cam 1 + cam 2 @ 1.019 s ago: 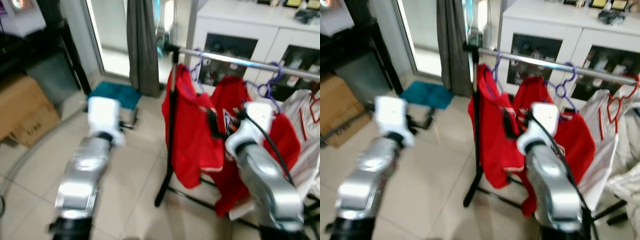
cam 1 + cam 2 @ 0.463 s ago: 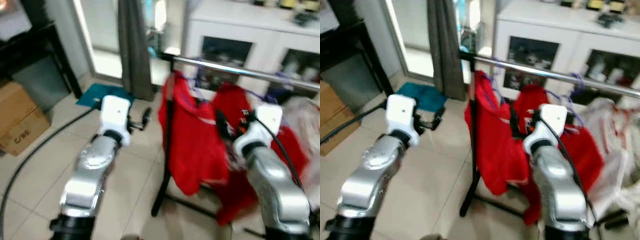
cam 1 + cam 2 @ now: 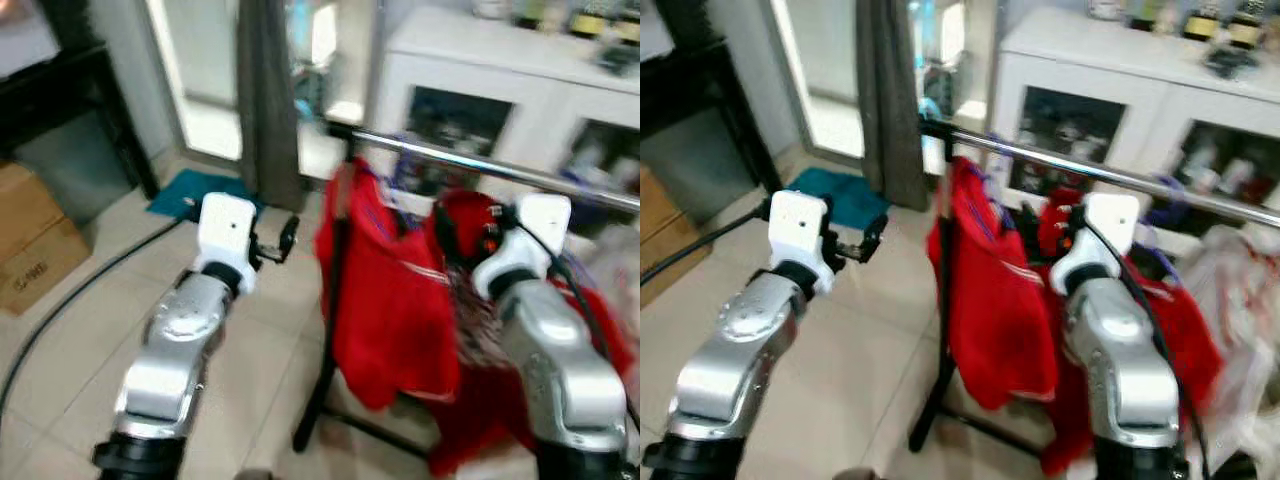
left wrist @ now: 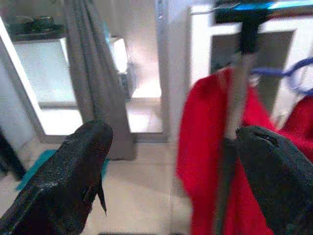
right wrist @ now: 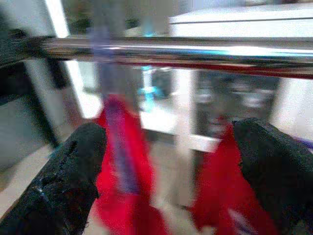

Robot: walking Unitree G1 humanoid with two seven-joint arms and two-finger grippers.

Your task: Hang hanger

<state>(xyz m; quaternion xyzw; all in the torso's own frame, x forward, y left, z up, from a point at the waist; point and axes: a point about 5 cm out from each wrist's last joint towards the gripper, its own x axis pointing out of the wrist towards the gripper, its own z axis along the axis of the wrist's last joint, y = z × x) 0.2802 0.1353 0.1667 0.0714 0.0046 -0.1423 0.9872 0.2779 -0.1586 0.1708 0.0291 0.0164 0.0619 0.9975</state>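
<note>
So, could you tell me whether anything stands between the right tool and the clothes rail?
Nothing visible does. The right tool, its black fingers apart and holding nothing, faces the shiny metal clothes rail directly. The red garments hang below that rail, not across the gap.

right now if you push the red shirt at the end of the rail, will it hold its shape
Probably not: the red shirt drapes in soft folds, so it should give and swing. It hangs free from the chrome rail, so it may slide along rather than resist.
</note>
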